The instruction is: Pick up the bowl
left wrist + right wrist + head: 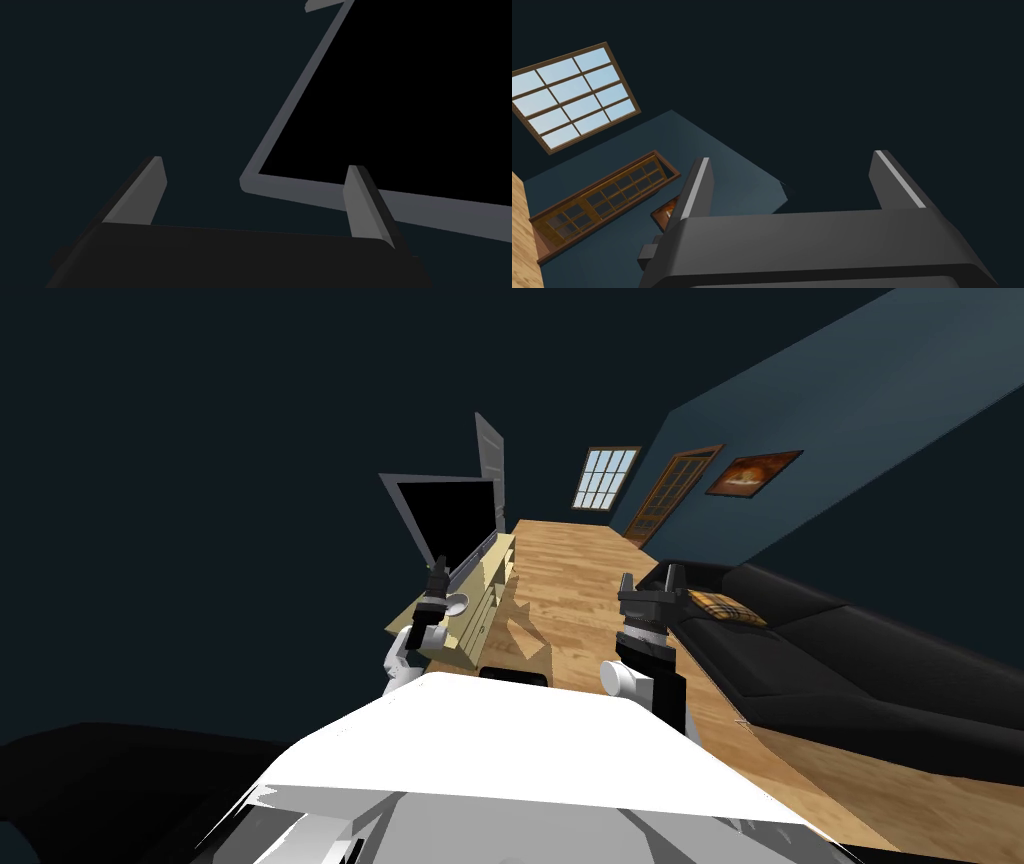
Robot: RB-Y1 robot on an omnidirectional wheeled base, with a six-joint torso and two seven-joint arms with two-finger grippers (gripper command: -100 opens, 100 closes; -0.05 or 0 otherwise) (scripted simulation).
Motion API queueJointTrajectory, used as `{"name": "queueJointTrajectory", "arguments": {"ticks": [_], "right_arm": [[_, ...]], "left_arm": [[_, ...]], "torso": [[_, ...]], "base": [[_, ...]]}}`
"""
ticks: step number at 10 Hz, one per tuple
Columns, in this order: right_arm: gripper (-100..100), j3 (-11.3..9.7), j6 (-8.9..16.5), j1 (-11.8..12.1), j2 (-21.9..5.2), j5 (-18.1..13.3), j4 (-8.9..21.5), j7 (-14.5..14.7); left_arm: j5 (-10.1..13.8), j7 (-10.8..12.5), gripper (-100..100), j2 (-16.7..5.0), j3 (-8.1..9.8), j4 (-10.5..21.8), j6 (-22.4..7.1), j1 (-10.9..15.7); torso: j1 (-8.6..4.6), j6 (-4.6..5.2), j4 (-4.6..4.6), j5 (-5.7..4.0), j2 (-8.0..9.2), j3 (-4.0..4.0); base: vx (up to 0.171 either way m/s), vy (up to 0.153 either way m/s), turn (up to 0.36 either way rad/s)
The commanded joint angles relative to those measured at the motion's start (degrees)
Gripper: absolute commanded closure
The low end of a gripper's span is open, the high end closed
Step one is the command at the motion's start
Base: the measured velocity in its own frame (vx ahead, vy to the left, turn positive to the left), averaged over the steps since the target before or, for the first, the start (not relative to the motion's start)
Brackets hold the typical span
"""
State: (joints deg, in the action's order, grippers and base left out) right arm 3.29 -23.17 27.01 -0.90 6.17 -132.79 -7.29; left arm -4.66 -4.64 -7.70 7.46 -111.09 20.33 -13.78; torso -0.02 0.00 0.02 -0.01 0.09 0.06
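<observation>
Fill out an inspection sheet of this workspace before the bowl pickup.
Surface: light wood cabinet with a television standing on it.
Job's things: pale bowl on the cabinet top in front of the television, not gripped.
Clutter: nothing seen.
Grippers: left gripper open, near the bowl, pointing at the television; right gripper open and empty, over the floor.
Cables: nothing seen.
Surroundings: wooden floor; black sofa with a plaid cushion on the robot's right.

Pale grey bowl [455, 605], light tan cabinet [487, 608], black sofa [850, 678], tan plaid cushion [722, 606], wood-grain floor [570, 578].
</observation>
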Motion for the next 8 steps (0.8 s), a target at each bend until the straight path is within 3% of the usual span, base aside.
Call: {"name": "queueJointTrajectory", "arguments": {"ticks": [1, 2, 3, 4, 5, 8], "right_arm": [[0, 0.0, 0.0, 0.0, 0.0, 0.0, 0.0, 0.0], [0, 0.0, 0.0, 0.0, 0.0, 0.0, 0.0, 0.0], [0, 0.0, 0.0, 0.0, 0.0, 0.0, 0.0, 0.0], [0, 0.0, 0.0, 0.0, 0.0, 0.0, 0.0, 0.0], [0, 0.0, 0.0, 0.0, 0.0, 0.0, 0.0, 0.0], [0, 0.0, 0.0, 0.0, 0.0, 0.0, 0.0, 0.0]], "left_arm": [[-0.5, 0.5, -100, -0.7, 0.38, 2.9, -2.2, 2.8], [-0.5, 0.5, -100, -0.7, 0.38, 4.3, -2.2, 2.8], [-0.8, 1.0, -100, -1.3, 0.73, 6.5, -4.4, 5.0], [-0.8, 1.0, -100, -1.3, 0.73, 7.5, -4.4, 5.0], [-1.2, 1.5, -100, -2.0, 1.08, 9.4, -6.8, 7.3], [-1.4, 1.9, -100, -2.5, 1.42, 14.2, -9.2, 9.7]], "torso": [[0.00, 0.00, 0.00, 0.00, 0.00, 0.00], [0.01, 0.01, 0.00, 0.00, 0.00, 0.00], [0.00, 0.01, -0.01, 0.00, -0.03, -0.02], [-0.01, 0.00, 0.00, 0.00, -0.02, -0.02], [-0.02, 0.00, -0.01, 0.00, -0.03, -0.02], [0.02, 0.00, 0.00, 0.00, 0.01, 0.00]], "base": [[-0.031, -0.003, 0.029], [-0.023, -0.006, 0.019], [-0.029, -0.013, 0.040], [-0.025, -0.011, 0.016], [-0.032, -0.003, 0.033], [-0.031, -0.003, 0.025]]}}
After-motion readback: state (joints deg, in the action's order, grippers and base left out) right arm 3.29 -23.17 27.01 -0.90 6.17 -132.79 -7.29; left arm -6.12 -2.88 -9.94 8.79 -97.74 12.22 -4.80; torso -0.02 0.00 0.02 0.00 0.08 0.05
